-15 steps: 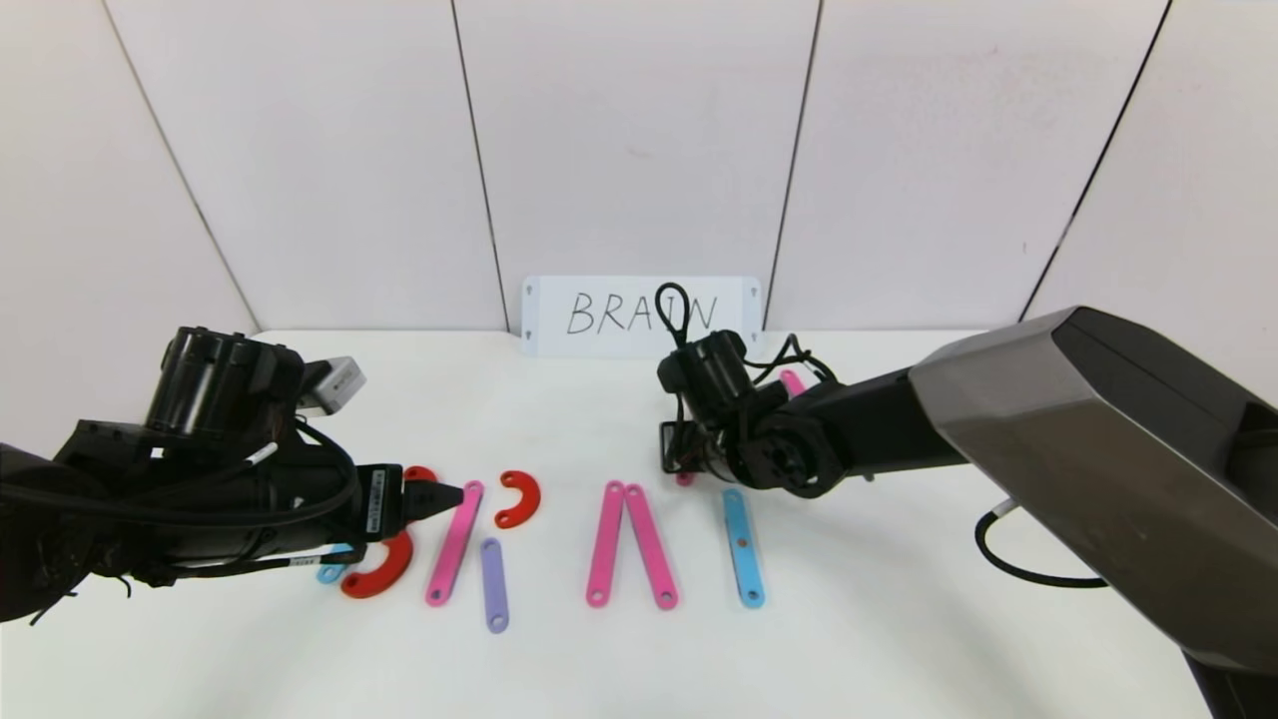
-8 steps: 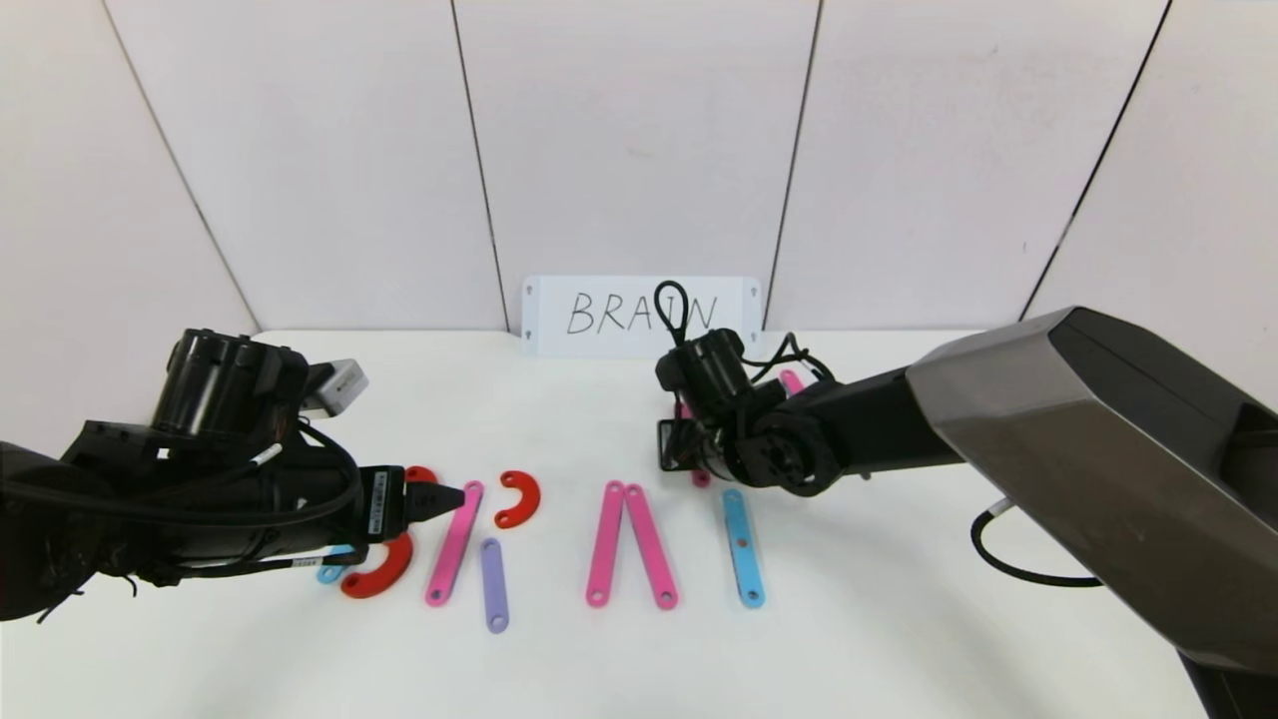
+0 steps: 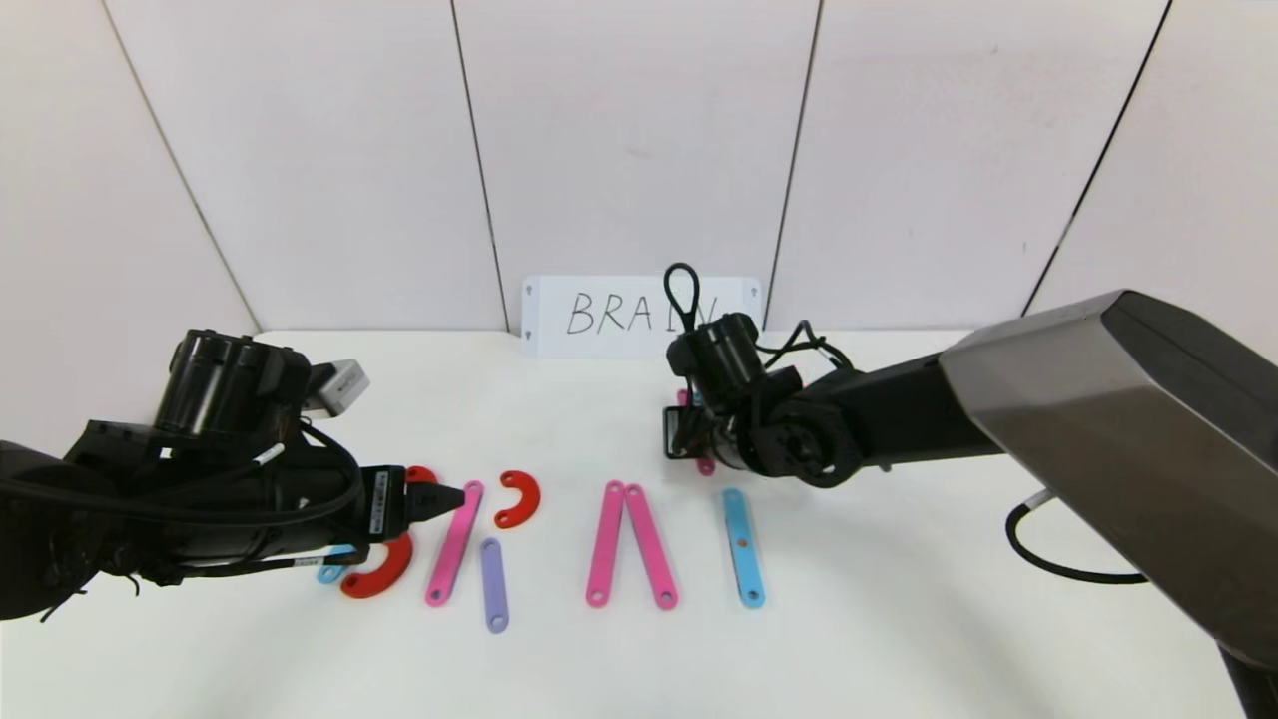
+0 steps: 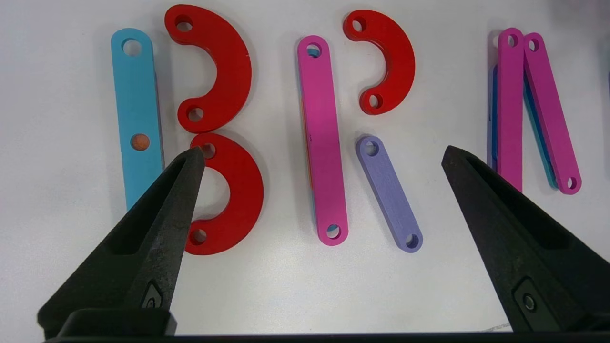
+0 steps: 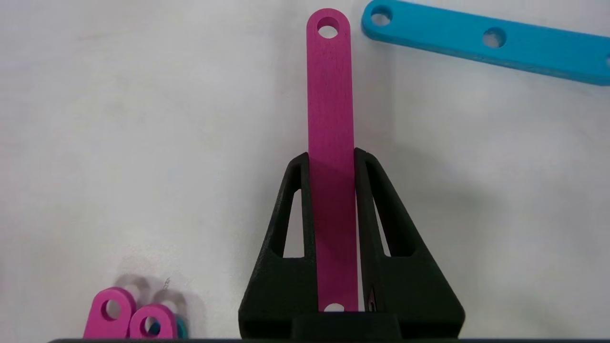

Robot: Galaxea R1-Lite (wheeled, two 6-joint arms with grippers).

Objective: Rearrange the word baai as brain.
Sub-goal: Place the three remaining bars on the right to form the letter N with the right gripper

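The letter pieces lie in a row on the white table (image 3: 899, 599): a blue strip (image 4: 136, 119) with two red curves (image 4: 217, 62) (image 4: 233, 195), a pink strip (image 4: 321, 138) with a red curve (image 4: 388, 57) and a purple strip (image 4: 388, 190), two pink strips (image 3: 606, 544) (image 3: 651, 546) joined at the top, and a blue strip (image 3: 744, 547). My right gripper (image 5: 331, 157) is shut on a loose pink strip (image 5: 331, 119), held behind the blue strip (image 5: 486, 43). My left gripper (image 4: 321, 155) is open above the pink and purple strips.
A white card (image 3: 619, 315) with handwritten BRAIN leans on the back wall, partly hidden by my right wrist. The right arm's cable (image 3: 1048, 559) lies on the table at the right. White wall panels close the table at the back.
My right gripper has risen a little with the pink strip. The left arm has stayed in place.
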